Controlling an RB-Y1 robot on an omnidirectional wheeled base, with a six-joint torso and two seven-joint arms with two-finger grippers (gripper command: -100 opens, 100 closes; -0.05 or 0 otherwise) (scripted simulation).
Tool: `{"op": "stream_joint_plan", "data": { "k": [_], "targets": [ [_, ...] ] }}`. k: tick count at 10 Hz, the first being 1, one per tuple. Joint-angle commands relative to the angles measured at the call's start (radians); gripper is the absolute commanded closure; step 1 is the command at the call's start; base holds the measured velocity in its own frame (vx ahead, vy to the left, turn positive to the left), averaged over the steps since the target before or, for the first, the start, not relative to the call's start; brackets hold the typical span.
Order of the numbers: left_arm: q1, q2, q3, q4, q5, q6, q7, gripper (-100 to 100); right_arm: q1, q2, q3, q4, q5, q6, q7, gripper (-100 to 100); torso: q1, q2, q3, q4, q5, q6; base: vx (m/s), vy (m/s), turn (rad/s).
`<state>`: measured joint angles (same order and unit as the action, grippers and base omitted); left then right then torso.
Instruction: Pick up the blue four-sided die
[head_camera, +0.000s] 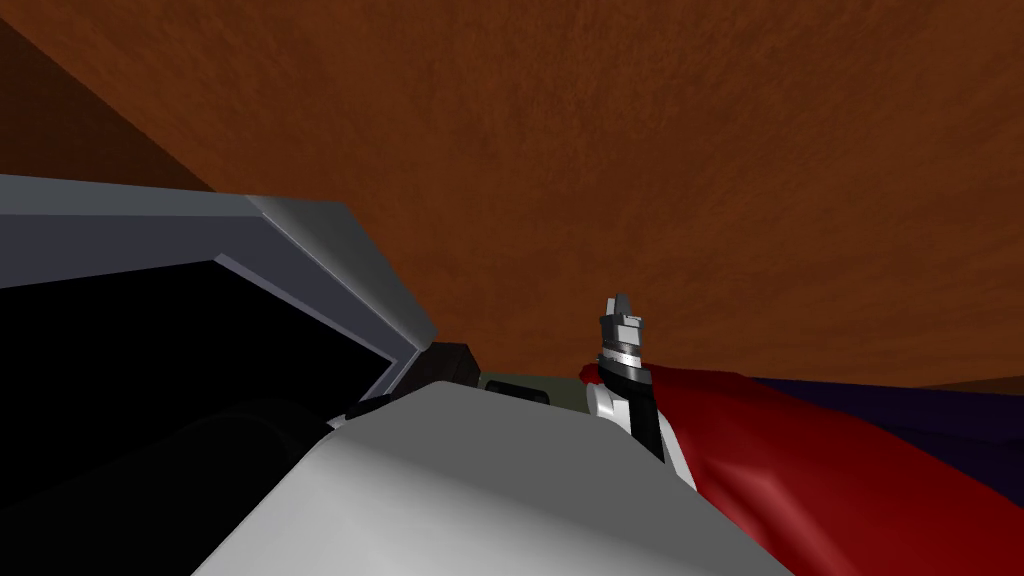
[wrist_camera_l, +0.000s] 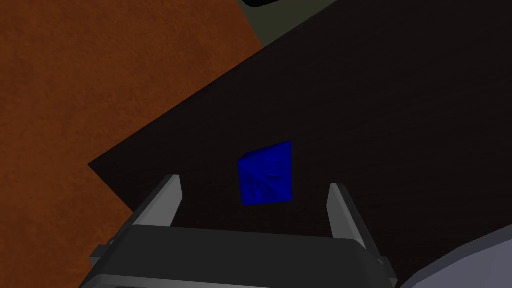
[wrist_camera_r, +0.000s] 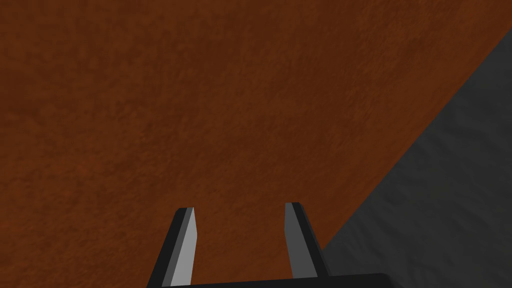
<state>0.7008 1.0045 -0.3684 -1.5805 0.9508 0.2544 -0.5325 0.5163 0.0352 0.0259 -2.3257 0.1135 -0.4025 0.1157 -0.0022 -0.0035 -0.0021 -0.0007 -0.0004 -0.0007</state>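
The blue die sits on the dark desk, not far from its corner. My left end effector is spread wide, with the die in the gap between the fingers. I think it should move straight in, keep the die in the middle, then squeeze slowly, because slanted sides can slip. The right end effector hangs over the brown floor, fingers apart, holding nothing.

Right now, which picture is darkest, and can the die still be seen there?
Left wrist view: darkest, near-black surface swallows detail, yet the blue die shows beyond the open jaws. Head view: slanted, with a black area. Right wrist view: evenly lit.
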Motion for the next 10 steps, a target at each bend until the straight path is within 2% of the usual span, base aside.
{"op": "stream_joint_plan", "data": {
  "k": [1, 2, 3, 5, 6, 7, 10],
  "targets": [
    [0.000, 0.000, 0.000, 0.000, 0.000, 0.000, 0.000, 0, 0.000, 0.000, 0.000, 0.000, 0.000, 0.000, 0.000, 0, 0.000, 0.000, 0.000, 0.000, 0.000, 0.000, 0.007, 0.002, 0.001],
    [-0.018, -0.036, -0.010, 0.032, -0.025, -0.004, 0.006, -100, 0.000, 0.000, 0.000, 0.000, 0.000, 0.000, 0.000, 0, -0.001, 0.002, 0.001, 0.000, 0.000, 0.000, 0.000, 0.021, -0.074],
    [-0.023, -0.045, -0.012, 0.040, -0.031, -0.006, 0.008, -100, 0.000, 0.000, 0.000, 0.000, 0.000, 0.000, 0.000, 0, 0.000, 0.003, 0.002, 0.001, 0.000, 0.000, -0.001, 0.035, -0.068],
    [-0.046, -0.091, -0.024, 0.080, -0.062, -0.011, 0.015, -100, 0.000, 0.000, 0.000, 0.000, 0.000, 0.000, 0.000, 0, 0.002, 0.003, 0.002, 0.001, 0.000, 0.000, -0.001, 0.041, -0.059],
    [-0.035, -0.080, -0.018, 0.065, -0.057, -0.009, 0.013, -100, 0.000, 0.000, 0.000, 0.000, 0.000, 0.000, 0.000, 0, 0.002, 0.003, 0.002, 0.001, 0.001, 0.000, -0.003, 0.015, -0.011],
    [-0.036, -0.082, -0.020, 0.066, -0.058, -0.010, 0.014, 100, 0.000, 0.000, 0.000, 0.000, 0.000, 0.000, 0.000, 0, 0.004, 0.003, 0.002, 0.001, 0.003, 0.000, 0.000, 0.000, 0.000],
    [-0.036, -0.082, -0.020, 0.066, -0.057, -0.010, 0.015, 100, 0.000, 0.000, 0.000, 0.000, 0.000, 0.000, 0.000, 0, 0.004, 0.002, 0.002, 0.001, 0.003, 0.001, 0.000, 0.000, 0.000]
  ]
}}
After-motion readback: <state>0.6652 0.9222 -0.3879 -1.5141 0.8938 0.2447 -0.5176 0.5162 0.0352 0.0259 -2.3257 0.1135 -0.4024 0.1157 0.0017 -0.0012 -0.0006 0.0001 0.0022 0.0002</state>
